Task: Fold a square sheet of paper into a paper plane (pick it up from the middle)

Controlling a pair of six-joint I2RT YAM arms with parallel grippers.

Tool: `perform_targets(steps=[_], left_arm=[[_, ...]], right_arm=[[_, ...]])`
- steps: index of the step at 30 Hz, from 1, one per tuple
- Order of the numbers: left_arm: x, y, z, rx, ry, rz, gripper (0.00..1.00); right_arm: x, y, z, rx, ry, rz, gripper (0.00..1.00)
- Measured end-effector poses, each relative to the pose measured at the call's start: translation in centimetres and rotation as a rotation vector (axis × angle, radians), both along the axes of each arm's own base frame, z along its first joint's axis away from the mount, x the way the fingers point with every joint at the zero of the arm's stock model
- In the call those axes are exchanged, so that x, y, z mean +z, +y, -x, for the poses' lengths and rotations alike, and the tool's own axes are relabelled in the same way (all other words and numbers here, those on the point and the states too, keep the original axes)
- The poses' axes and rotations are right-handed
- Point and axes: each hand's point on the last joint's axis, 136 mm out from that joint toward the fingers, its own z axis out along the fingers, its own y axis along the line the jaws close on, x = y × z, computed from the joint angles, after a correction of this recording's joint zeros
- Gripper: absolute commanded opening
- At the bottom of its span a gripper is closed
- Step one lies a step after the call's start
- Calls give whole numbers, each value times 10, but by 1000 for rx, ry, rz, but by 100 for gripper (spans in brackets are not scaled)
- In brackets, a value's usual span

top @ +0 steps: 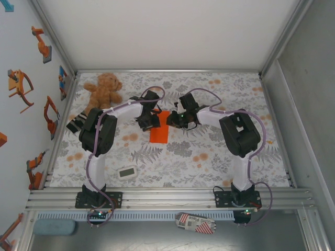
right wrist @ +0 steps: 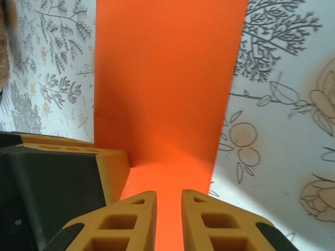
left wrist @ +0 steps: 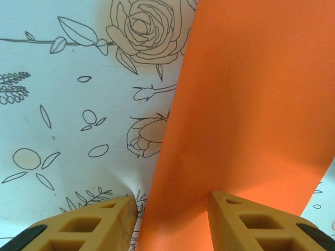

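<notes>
Both arms bend up at the elbow and reach in toward the middle of the flowery worktop [top: 209, 157]. The left arm stretches to the right and the right arm stretches to the left. Their tips come close together, one on each side of the paper.

The left end effector [top: 148, 121] is spread. Its two yellow fingers [left wrist: 99, 225] point down at the worktop. One finger is off the paper, over the flower cloth. The other finger is over the orange. The paper's long edge runs between them.

The right end effector [top: 180, 119] has its yellow fingers [right wrist: 120, 222] close together. Just a thin strip of orange shows in the gap. I cannot tell if they pinch the paper or only hang over it.

The bright orange square sheet of paper [top: 159, 128] lies in the middle of the worktop, between the two end effectors. From above it looks like a tall, thin rectangle with straight edges. It is smooth and plain. In the right wrist view a faint bend crosses it near the fingers.

A brown furry teddy bear [top: 104, 89] sits at the far left, well apart from the paper. A small white rectangular timer [top: 127, 172] lies near the front edge.
</notes>
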Motion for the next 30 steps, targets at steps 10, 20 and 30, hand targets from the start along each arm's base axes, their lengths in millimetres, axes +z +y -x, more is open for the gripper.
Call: perform_targets(steps=[10,20,30], left_arm=[[-1,0,0,0,3,-2,43],[-1,0,0,0,3,-3,43],[6,-2,-1,-5,-5,9,47]], right_arm=[[-11,12,1,26,23,-4,10],[-25,12,4,38,51,11,6],[-27,10,5,70,26,41,2]])
